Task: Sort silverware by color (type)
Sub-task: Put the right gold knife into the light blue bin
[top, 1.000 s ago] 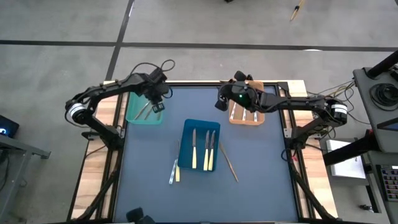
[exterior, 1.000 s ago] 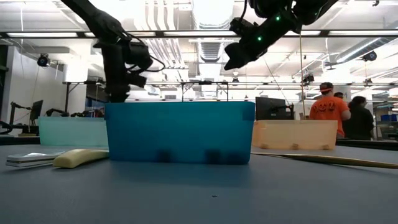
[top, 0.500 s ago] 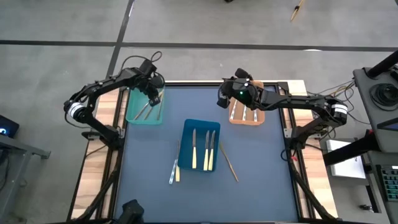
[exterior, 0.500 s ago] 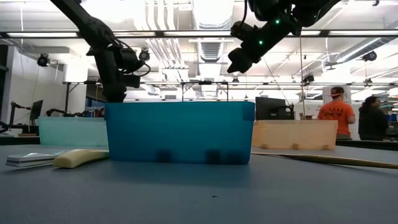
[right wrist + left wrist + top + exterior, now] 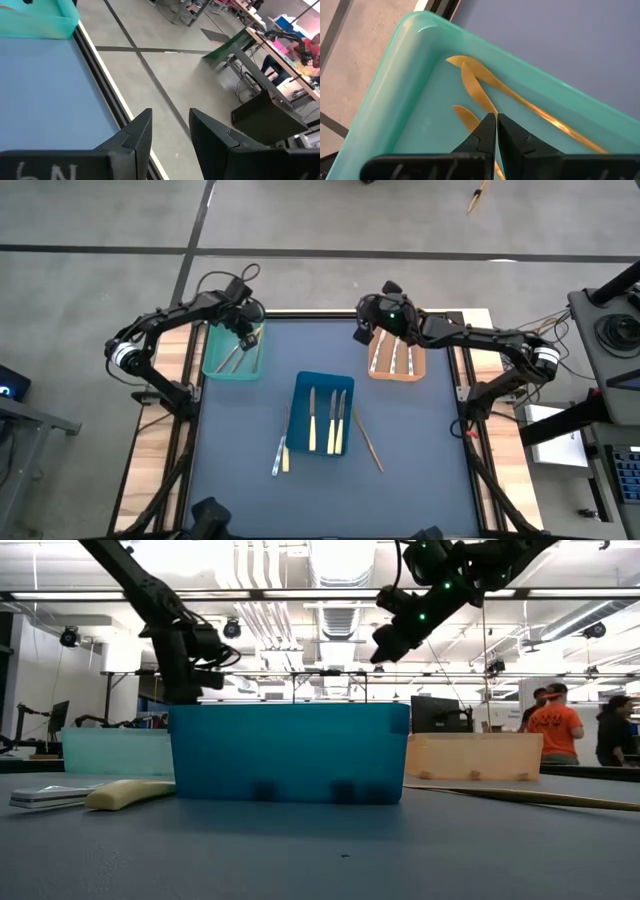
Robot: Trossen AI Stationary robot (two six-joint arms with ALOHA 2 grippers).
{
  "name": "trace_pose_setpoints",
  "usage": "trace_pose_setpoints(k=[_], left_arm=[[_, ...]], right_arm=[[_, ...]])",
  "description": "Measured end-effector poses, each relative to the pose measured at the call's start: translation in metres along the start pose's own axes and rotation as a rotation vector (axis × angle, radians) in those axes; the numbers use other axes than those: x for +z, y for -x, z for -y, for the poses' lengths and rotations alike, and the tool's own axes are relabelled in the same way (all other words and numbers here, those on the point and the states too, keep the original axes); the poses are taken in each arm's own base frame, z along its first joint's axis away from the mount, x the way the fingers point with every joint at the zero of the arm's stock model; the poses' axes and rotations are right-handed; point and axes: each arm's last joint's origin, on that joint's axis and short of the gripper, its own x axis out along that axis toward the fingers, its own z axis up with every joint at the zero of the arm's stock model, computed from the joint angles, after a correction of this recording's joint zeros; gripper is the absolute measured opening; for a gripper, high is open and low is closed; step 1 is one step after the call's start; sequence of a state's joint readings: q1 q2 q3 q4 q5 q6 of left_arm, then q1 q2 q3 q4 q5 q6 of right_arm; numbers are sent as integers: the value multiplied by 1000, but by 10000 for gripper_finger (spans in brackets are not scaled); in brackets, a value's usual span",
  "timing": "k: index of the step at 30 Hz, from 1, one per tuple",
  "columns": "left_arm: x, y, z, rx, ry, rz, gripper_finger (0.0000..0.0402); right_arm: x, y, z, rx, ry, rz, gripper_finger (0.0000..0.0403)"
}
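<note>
We see a teal tray of smooth, slightly glossy translucent plastic, holding gold-tan utensils with a satin sheen. The blue tray looks like semi-translucent plastic too, and the orange tray a paler, frosted kind. The table wears a matt blue-grey mat, edged by pale wood boards. The left gripper has dull black plastic fingers.

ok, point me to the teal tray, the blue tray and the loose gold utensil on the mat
teal tray [image 5: 214,366]: high view, bare floor near corner.
blue tray [image 5: 301,442]: high view, bare floor.
gold utensil [image 5: 366,441]: high view, mid-handle.
</note>
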State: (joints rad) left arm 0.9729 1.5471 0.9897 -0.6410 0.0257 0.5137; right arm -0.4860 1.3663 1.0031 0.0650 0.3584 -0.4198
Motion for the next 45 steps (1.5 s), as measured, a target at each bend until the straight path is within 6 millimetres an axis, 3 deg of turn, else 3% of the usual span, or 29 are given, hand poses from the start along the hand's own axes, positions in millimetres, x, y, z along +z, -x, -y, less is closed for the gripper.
trace_pose_setpoints(k=[15,45], left_arm=[[-21,-17,-1,-1,38,-29,0],[-28,-44,-3,98,90,-105,0]], right_arm=[[-1,0,2,-2,-2,-2,121],[0,0,2,-4,-3,-2,121]])
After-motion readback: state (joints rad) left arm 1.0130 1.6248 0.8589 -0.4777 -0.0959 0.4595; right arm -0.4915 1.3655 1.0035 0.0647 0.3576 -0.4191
